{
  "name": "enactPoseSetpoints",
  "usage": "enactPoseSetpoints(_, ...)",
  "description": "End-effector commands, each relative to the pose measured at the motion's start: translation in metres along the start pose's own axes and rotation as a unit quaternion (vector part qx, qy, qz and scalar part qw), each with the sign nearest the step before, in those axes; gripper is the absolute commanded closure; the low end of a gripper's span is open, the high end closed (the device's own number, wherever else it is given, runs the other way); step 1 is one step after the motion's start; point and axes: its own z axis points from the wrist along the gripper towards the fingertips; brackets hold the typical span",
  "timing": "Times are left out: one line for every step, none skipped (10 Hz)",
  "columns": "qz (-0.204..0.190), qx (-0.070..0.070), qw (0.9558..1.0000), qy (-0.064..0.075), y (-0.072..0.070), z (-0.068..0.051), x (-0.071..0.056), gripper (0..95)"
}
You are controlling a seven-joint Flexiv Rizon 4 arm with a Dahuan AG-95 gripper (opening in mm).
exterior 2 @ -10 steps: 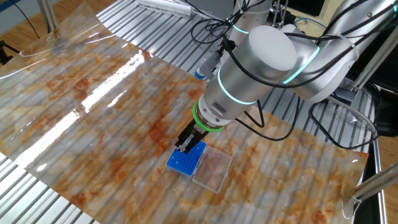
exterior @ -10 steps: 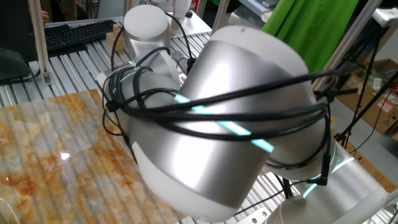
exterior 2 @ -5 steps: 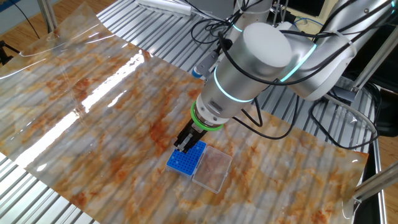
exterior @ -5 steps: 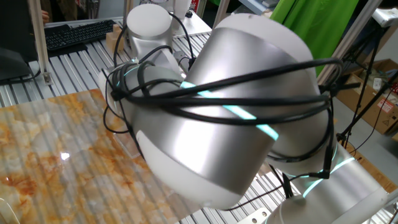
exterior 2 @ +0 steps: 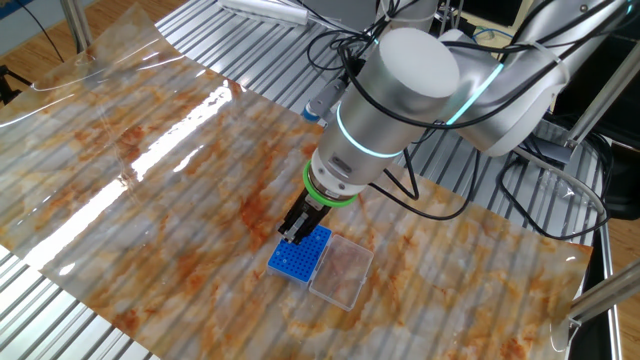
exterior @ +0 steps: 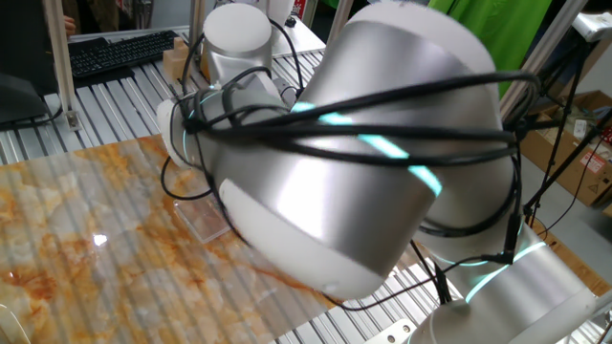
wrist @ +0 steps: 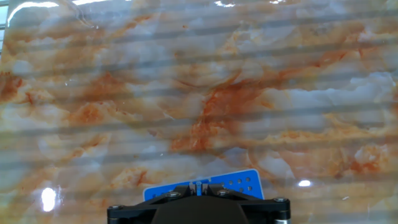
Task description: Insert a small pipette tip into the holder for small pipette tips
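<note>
Marbled orange sheeting [exterior 2: 180, 150] covers the ribbed table. Over it, the gripper [exterior 2: 292, 233] hangs above the blue rack [exterior 2: 299, 256], beside a clear tray [exterior 2: 343, 272]. Its fingers are pressed nearly together; any tip between them is too small to make out.

Arm [exterior 2: 400, 110], the other fixed view: large rounded joint housing displaced toward the left of frame and slightly upward; pale blue light ring now lying further left. Grey connector [exterior 2: 318, 100] behind the housing likewise shifted left and up. One fixed view: silver housing [exterior: 354, 153] moved up and to the right, filling more of the upper centre; white cylindrical cap [exterior: 241, 33] shifted right; corner of a clear tray [exterior: 203, 222] newly uncovered at centre left.
</note>
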Motion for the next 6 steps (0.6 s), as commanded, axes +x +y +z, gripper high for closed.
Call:
enactPoseSetpoints(0.000, 0.000, 1.0000, 0.002, 0.0000, 0.0002, 0.0003, 95.0)
enactPoseSetpoints(0.000, 0.000, 1.0000, 0.003, -0.0001, 0.0001, 0.0005, 95.0)
enactPoseSetpoints(0.000, 0.001, 1.0000, 0.004, -0.0002, -0.0001, 0.0006, 95.0)
enactPoseSetpoints(0.000, 0.001, 1.0000, 0.005, -0.0003, -0.0003, 0.0009, 95.0)
enactPoseSetpoints(0.001, 0.002, 1.0000, 0.007, -0.0005, -0.0006, 0.0012, 95.0)
enactPoseSetpoints(0.001, 0.002, 1.0000, 0.008, -0.0006, -0.0008, 0.0014, 95.0)
